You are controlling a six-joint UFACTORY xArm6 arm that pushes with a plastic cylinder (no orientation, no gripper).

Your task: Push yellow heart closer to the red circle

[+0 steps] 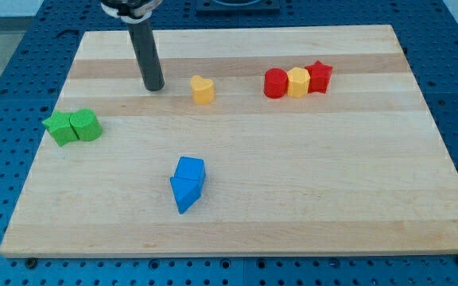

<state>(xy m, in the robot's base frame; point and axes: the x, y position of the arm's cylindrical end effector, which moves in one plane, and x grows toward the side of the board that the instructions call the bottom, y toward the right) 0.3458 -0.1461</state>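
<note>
the yellow heart (203, 90) is seen just to the view's right of my tip (153, 86), a bare gripperless rod, with the red circle (275, 83) farther right along the same line.

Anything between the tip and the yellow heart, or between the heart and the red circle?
Nothing visible. My tip sits to the view's left of the yellow heart with bare board between. From the heart rightward to the red circle the board is also bare.
</note>
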